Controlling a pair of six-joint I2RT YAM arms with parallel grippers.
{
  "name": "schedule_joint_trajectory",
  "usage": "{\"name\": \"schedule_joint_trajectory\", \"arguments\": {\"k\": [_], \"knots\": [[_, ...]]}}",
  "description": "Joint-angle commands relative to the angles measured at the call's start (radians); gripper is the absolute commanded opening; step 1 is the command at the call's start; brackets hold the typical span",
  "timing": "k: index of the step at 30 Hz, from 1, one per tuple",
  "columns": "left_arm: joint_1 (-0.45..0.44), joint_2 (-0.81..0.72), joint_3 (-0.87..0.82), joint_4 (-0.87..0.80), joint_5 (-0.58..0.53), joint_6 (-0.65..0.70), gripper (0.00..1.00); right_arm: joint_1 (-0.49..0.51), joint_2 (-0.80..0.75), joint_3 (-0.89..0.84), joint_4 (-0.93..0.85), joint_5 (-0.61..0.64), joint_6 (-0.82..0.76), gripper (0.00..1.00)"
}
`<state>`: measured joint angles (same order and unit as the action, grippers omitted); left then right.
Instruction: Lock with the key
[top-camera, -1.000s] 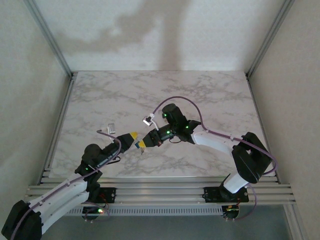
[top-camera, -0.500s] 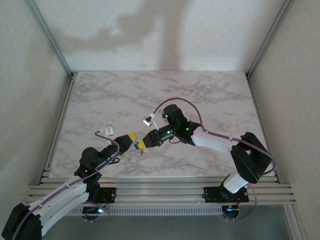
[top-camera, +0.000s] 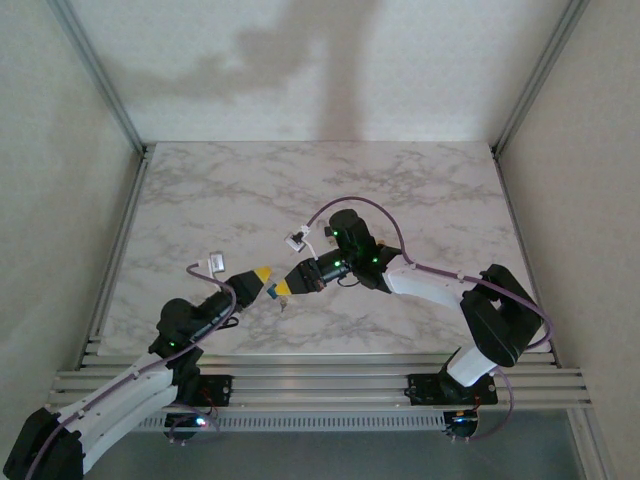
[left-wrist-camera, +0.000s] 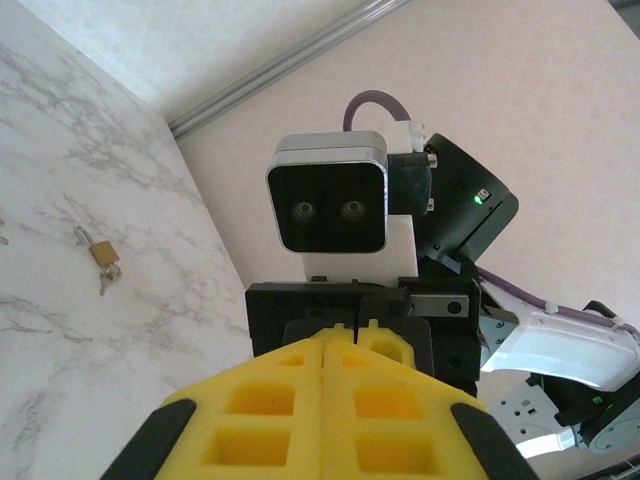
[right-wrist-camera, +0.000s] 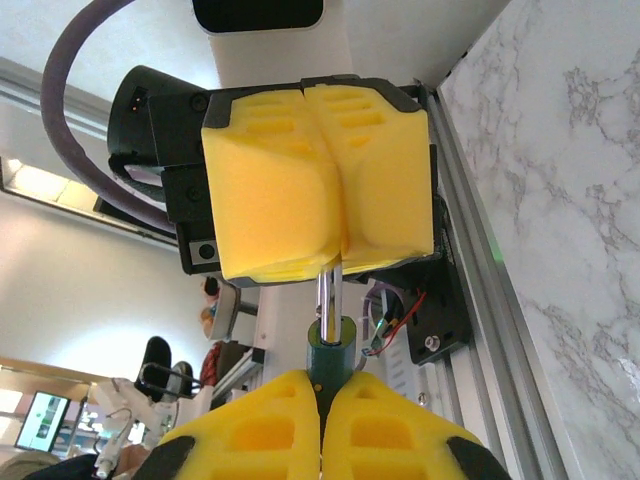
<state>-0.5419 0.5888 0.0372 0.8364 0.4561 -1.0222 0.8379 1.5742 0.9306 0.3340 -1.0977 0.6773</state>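
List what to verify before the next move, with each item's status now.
1. Left end effector shut on the shaft: ok.
2. Right end effector shut on the green part: ok.
3. Shaft meets the green part in line: ok.
4. Shaft fully seated in the green part: cannot tell.
5. Padlock lying on the table, apart from both end effectors: ok.

The left fingers (top-camera: 262, 276) and right fingers (top-camera: 284, 289) — both clamped — face each other.
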Motion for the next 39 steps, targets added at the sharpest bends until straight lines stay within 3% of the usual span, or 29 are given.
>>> {"name": "schedule_joint_trajectory", "arguments": {"k": [1,22,39], "knots": [[-0.021,-0.001,-0.049,-0.024,0.056,-0.001,0.0,-0.028,-0.025,0.005,0.132,-0.006,0.028,0.0],[-0.099,0.028,-0.06,0.022,0.036,0.022,0.0,-0.046,-0.003,-0.01,0.25,0.008,0.138,0.0],[-0.164,0.06,-0.035,0.022,0.036,0.041,0.0,-0.052,-0.028,0.017,0.028,0.137,-0.016,0.0]]}}
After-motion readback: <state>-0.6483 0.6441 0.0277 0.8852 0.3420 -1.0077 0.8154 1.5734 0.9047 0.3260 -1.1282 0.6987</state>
